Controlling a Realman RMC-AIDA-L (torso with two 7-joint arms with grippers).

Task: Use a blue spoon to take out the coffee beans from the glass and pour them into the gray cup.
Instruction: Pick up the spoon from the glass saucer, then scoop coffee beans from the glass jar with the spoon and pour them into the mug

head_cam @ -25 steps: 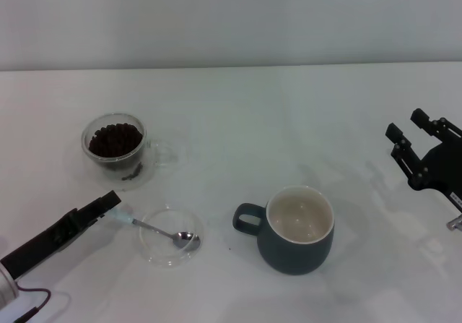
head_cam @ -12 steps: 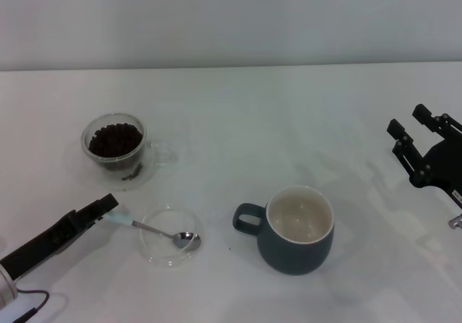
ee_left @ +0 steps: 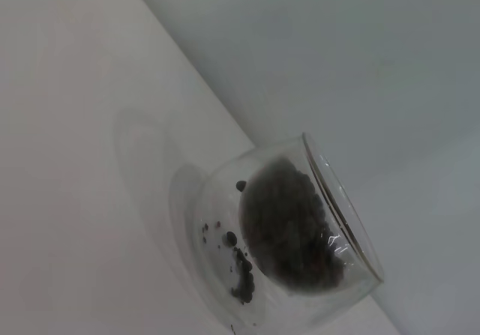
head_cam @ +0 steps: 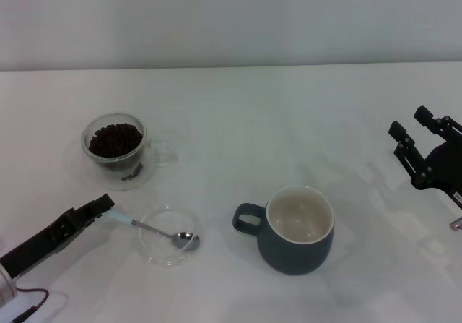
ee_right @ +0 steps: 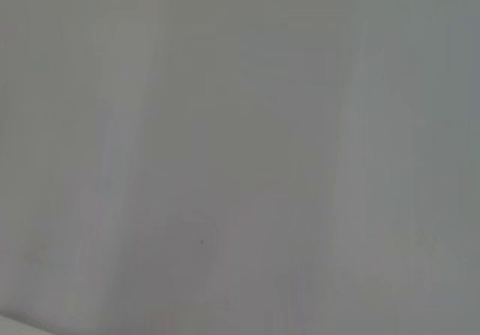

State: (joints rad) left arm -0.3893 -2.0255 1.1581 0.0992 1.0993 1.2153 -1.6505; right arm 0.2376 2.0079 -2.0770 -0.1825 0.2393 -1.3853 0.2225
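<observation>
- The left end effector [head_cam: 107, 205] sits low at the near left of the table [head_cam: 238, 121], its dark fingers closing on the tip of the blue spoon's [head_cam: 155, 229] pale handle.
- From there the spoon slants away to the robot's right, its shiny metal bowl lying inside a flat round clear glass saucer [head_cam: 169, 235] and its thin neck crossing the saucer's rim.
- The right end effector [head_cam: 420, 144] hangs at the far right edge of the table, well apart from everything, with its black fingers spread and nothing between them.
- The glass [head_cam: 114, 144] stands upright beyond the left end effector, near the saucer but not touching it; it is clear and double-walled, with a clear side handle pointing to the robot's right.
- The coffee beans [head_cam: 115, 139] fill the glass in a dark heap nearly to the rim; the left wrist view shows the same heap [ee_left: 289, 226] and a few loose dark bits at the bottom between the glass's walls.
- The gray cup [head_cam: 296, 230] stands to the right of the saucer, a rounded dark blue-gray mug with a smooth cream inside, holding nothing, its loop handle turned toward the saucer.
- The table is plain, matte and white.
</observation>
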